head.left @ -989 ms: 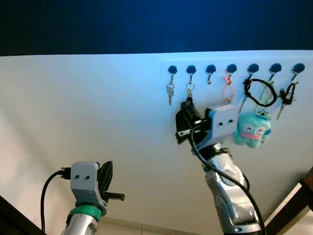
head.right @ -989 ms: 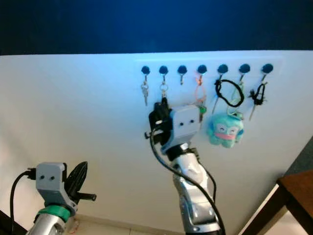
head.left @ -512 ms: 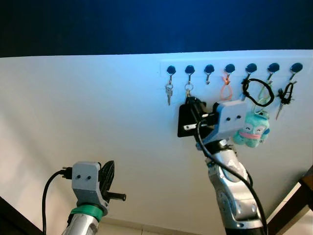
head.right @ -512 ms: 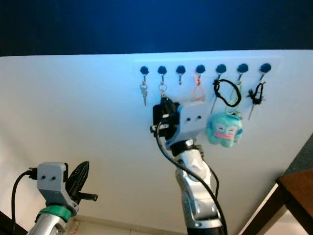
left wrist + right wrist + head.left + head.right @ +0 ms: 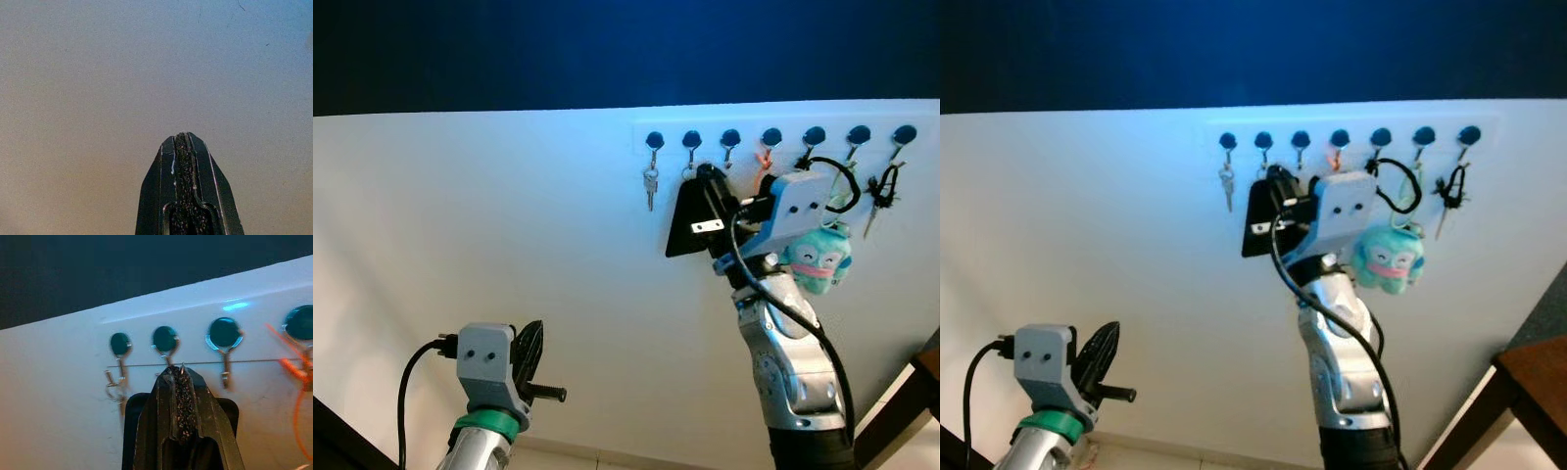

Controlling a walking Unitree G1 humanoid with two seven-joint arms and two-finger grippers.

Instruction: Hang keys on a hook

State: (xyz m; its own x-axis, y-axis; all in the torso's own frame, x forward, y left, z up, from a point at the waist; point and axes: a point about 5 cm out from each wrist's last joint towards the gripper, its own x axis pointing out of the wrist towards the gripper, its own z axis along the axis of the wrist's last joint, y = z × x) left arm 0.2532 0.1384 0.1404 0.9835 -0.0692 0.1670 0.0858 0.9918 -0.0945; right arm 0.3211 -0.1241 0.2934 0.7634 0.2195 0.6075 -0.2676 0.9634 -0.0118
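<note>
Right hand (image 5: 182, 374) pinching the black tag near the second hook (image 5: 166, 340).
Keys (image 5: 182, 367): light, stiff, slippery; grip the ring itself.

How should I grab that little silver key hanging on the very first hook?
Pinch the silver key by its lower blade, coming straight at the wall from the front and a bit below. It hangs freely, flat against the wall, and its top is looped on the hook, so lifting should free it.
</note>
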